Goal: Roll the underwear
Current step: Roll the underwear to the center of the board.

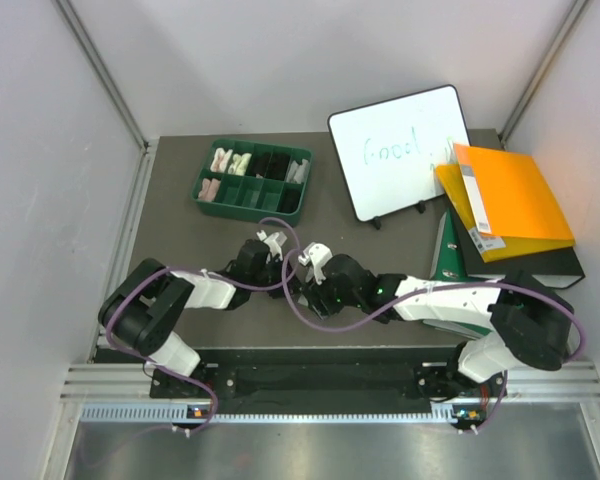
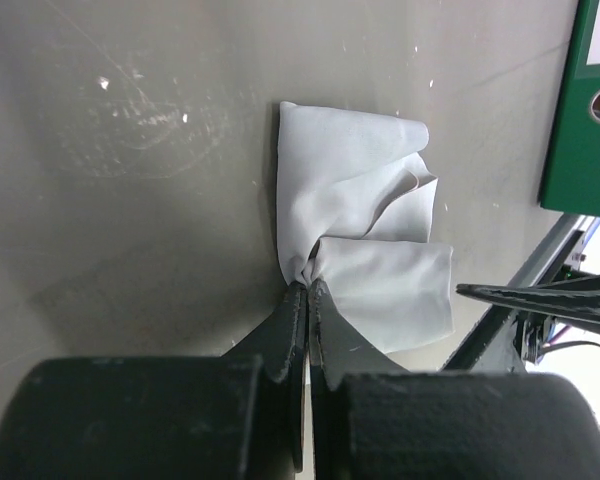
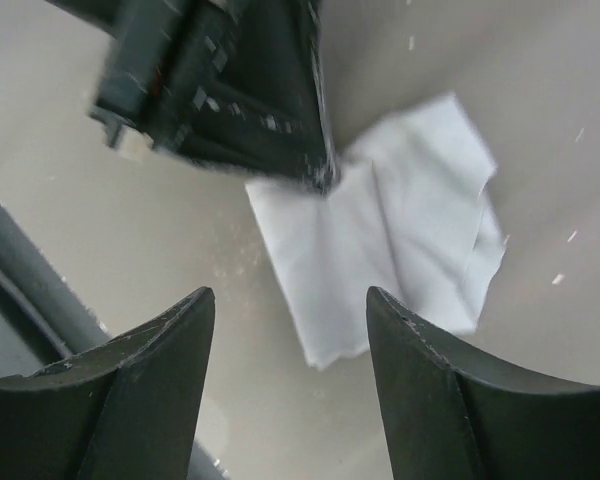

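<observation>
Step in hand: judged as the start of the roll, with one edge gripped and no turn of cloth yet made.
Grey underwear (image 2: pixel 370 230): lay loosely folded and creased on the tabletop (image 2: pixel 130 200), between the two arms at the near middle.
Black underwear: not made out in any view.
Left jaws: clenched, pinching the near edge of the grey cloth where it bunched.
Right jaws: released and spread wide, hovering above the cloth without touching it.
Doing it well: would call for a low, taut edge, a tight first turn, and the free jaws pressing the far side flat so that the creases did not get rolled in.
Risk: thin cloth likely to slip or drag across the tabletop instead of turning over.
Green tray (image 1: pixel 198 183): stood well apart at the far left, with small cloth rolls (image 1: pixel 225 160) in its compartments.
Whiteboard (image 1: pixel 400 160): stood propped at the far side.
Orange folder (image 1: pixel 515 200): lay on a black folder (image 1: pixel 560 262) at the right.
Green binder (image 2: pixel 585 110): stood near the cloth on the right, and probably narrowed the room for the right arm.
</observation>
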Controlling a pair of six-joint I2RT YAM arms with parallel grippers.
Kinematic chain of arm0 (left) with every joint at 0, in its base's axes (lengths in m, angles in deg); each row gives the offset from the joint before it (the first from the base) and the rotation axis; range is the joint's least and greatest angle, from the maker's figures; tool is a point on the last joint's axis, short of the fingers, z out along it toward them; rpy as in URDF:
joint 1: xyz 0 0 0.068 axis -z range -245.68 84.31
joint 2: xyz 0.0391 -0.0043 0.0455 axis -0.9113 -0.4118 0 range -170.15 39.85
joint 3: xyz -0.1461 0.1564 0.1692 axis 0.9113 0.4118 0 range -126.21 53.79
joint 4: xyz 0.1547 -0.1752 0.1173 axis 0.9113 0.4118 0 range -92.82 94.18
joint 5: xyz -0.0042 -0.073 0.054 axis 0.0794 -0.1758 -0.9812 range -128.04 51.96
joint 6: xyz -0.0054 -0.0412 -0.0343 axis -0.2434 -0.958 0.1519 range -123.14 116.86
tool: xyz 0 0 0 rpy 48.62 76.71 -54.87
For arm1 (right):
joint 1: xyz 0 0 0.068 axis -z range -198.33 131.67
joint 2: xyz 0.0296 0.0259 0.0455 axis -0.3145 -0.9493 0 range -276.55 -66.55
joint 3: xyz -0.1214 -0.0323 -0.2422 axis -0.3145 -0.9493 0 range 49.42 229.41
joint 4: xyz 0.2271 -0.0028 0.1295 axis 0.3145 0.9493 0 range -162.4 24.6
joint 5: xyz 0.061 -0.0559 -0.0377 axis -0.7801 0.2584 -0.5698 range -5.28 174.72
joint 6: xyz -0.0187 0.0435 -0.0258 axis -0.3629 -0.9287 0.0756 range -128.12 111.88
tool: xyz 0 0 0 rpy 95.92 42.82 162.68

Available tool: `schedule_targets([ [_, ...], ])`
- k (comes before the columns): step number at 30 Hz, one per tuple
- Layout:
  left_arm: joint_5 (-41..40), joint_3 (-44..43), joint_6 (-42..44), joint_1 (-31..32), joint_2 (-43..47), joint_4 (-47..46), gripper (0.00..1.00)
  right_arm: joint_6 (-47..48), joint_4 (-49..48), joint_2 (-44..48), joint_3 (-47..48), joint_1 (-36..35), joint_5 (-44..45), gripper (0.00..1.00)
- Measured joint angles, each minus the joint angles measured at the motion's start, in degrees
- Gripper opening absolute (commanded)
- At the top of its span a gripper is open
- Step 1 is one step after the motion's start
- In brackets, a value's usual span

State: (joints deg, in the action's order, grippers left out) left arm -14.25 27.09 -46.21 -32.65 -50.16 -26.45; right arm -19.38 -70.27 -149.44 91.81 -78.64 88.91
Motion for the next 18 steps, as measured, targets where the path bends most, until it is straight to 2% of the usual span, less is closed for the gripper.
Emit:
schedule_targets([
  [4, 0.92, -0.72, 0.17, 0.0, -0.22, 1.46, 0.0, 3.85, -3.1, -0.9, -0.02, -0.96, 1.55, 0.6],
  [9, 1.27, -1.18, 0.17, 0.0, -0.24, 2.62, 0.0, 6.23, -4.33, -4.02, -0.24, -1.07, 1.51, 0.51],
  [18, 2.03, -1.4, 0.2, 0.0, -0.24, 3.56, 0.0, 6.64, -4.61, -4.42, -3.04, -1.99, 0.63, 0.47],
])
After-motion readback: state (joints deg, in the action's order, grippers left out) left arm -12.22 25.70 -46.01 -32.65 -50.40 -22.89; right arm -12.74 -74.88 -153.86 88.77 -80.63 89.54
